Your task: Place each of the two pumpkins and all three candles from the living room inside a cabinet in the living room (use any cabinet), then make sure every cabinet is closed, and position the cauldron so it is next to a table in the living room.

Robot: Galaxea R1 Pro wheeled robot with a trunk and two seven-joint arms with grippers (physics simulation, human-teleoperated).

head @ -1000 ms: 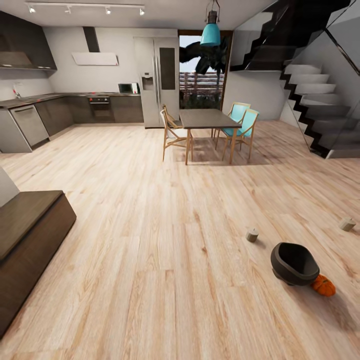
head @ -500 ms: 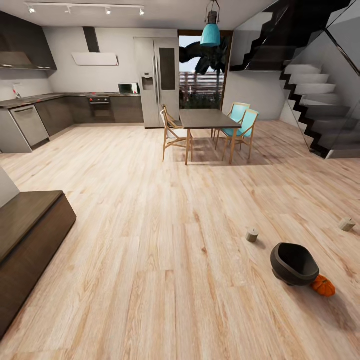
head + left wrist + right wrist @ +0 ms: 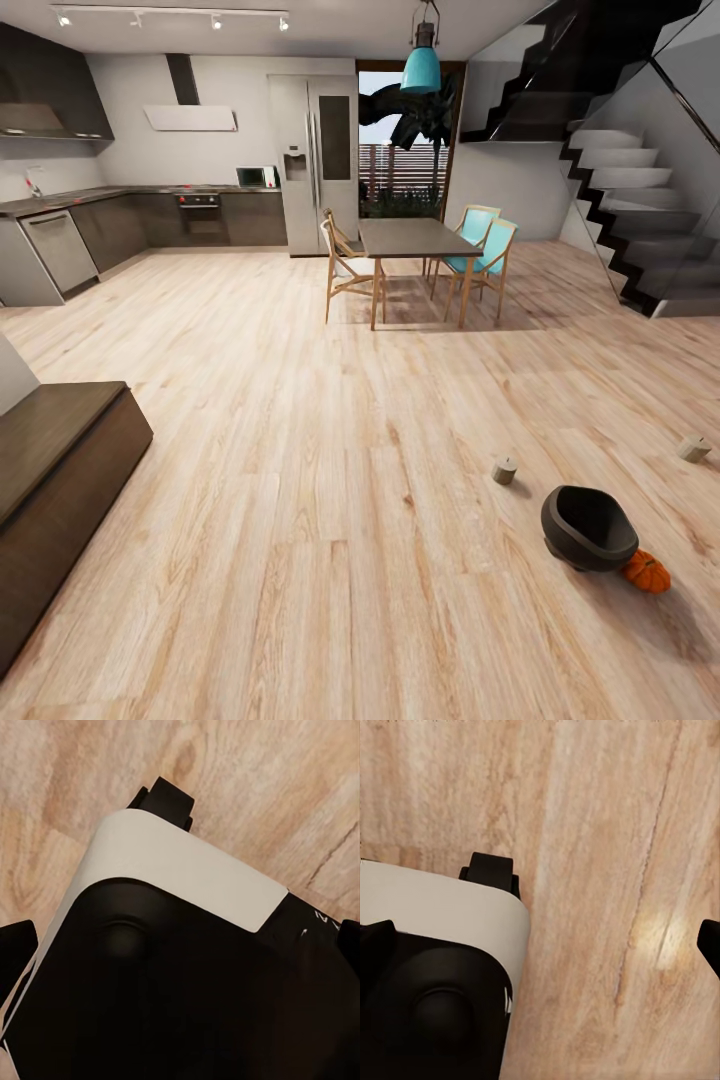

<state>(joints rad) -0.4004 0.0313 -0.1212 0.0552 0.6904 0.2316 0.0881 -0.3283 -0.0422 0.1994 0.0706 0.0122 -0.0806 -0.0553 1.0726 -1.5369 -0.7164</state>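
On the wood floor at the right of the head view, a round black cauldron (image 3: 588,527) rests tilted, its mouth turned up and slightly to the right. One orange pumpkin (image 3: 647,571) lies against its near right side. A stubby pale candle (image 3: 504,469) stands just beyond the cauldron, and a second candle (image 3: 694,448) sits near the right edge. The dark brown low cabinet (image 3: 60,470) runs along the left edge, its front shut. The living room table is out of view. My left gripper (image 3: 180,960) and right gripper (image 3: 544,945) both hang open over the floor, holding nothing.
A dark dining table (image 3: 415,238) with wooden and teal chairs stands in the middle distance. The kitchen counters (image 3: 60,250) and a fridge (image 3: 318,165) line the back left. A staircase (image 3: 640,190) rises at the right. Part of my white and black base (image 3: 172,967) lies under both wrists.
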